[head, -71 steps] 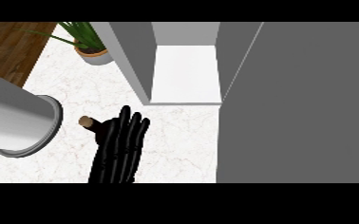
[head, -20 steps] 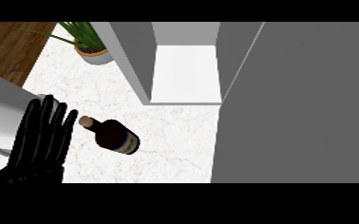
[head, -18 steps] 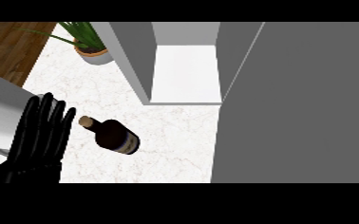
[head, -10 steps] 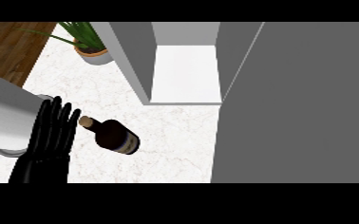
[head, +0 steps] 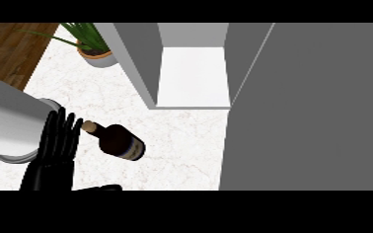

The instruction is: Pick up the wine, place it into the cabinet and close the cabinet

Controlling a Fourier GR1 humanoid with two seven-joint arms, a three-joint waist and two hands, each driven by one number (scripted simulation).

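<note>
A dark wine bottle (head: pixel 119 142) with a cork stands upright on the white marble counter (head: pixel 182 138), neck pointing up. My left hand (head: pixel 55 148) lies just left of it, open, with straight fingers pointing away from me; the fingertips are beside the bottle's neck and the thumb (head: pixel 102 187) shows at the lower edge. I cannot tell whether the hand touches the bottle. The cabinet (head: pixel 193 76) stands open behind the bottle, its white floor bare. Its grey door (head: pixel 306 108) fills the right side. My right hand does not show.
A large grey cylindrical pot (head: pixel 16 126) stands at the left edge, partly behind my hand. A potted plant (head: pixel 97 54) sits at the back left beside the cabinet's wall. Wooden floor (head: pixel 22 44) shows beyond the counter's left edge.
My left hand has shifted right, from the left edge to beside the bottle's neck. The bottle has not moved.
</note>
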